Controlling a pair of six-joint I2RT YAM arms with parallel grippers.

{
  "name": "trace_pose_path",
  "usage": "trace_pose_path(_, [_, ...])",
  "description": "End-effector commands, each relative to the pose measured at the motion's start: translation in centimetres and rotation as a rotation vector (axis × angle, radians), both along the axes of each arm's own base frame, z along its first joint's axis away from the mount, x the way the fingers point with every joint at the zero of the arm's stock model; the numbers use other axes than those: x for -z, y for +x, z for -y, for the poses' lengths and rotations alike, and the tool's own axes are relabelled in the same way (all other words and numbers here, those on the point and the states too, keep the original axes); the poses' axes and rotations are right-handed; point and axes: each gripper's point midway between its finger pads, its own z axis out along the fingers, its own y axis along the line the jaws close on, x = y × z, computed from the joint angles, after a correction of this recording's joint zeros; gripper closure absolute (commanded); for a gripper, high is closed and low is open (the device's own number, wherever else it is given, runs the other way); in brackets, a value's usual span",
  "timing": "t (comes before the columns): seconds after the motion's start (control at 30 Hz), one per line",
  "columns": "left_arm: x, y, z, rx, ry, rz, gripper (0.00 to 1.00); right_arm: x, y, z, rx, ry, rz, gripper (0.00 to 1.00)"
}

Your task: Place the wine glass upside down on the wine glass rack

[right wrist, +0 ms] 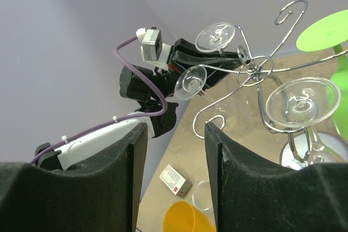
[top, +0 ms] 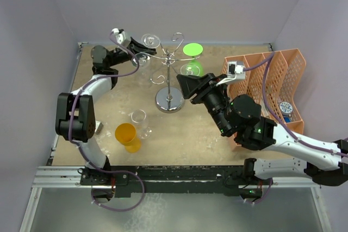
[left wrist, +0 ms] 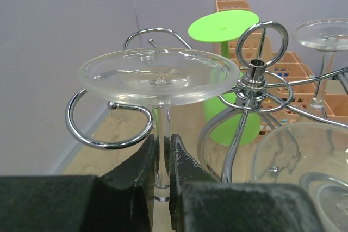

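Top external: rack (top: 169,100) holds three clear glasses (top: 150,40), one green glass (top: 192,50).

Count taken on the worktop (top: 185,134).

- Wine glass rack (top: 169,100): one.
- Clear wine glasses, foot up at the rack: three, namely the upper glass (right wrist: 215,36), the middle glass (right wrist: 190,81) and the near glass (right wrist: 300,104).
- Green wine glass (top: 192,50), also foot up at the rack: one.
- Clear glass (top: 140,119) standing upright on the worktop: one, making four clear glasses in all.
- Orange-yellow cup (top: 127,135): one.
- Orange lattice organiser (top: 283,71): one.
- Small white-and-red box (right wrist: 175,180): one.
- Arms: two, each with one claw, namely the left claw (left wrist: 163,145) and the right claw (right wrist: 175,131).
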Motion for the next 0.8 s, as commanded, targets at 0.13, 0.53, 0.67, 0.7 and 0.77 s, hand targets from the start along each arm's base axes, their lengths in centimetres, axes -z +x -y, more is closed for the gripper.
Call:
trace_pose_path(0.13, [-4.5, -2.2, 1.4, 0.123, -0.105, 0.136, 1.0, -2.2, 0.0, 0.8, 0.024, 0.07, 0.003, 0.52])
trace_pose_path(0.53, [-4.5, -0.9, 0.8, 0.04, -0.201, 0.111, 1.0, -2.2, 0.1, 0.8, 0.025, 0.064, 0.005, 0.52])
trace_pose_path(0.67, [-1.9, 1.8, 0.6, -0.106, -0.084, 0.059, 1.0, -2.2, 0.1, 0.8, 0.026, 0.063, 0.007, 0.52])
trace_pose_path(0.7, [-1.2, 2.1, 0.8, -0.118, -0.047, 0.051, 1.0, -2.2, 0.0, 0.8, 0.025, 0.064, 0.008, 0.52])
trace_pose_path(0.77, [-0.6, 2.3, 1.1, -0.128, -0.005, 0.06, 1.0, -2.3, 0.1, 0.8, 0.025, 0.062, 0.009, 0.52])
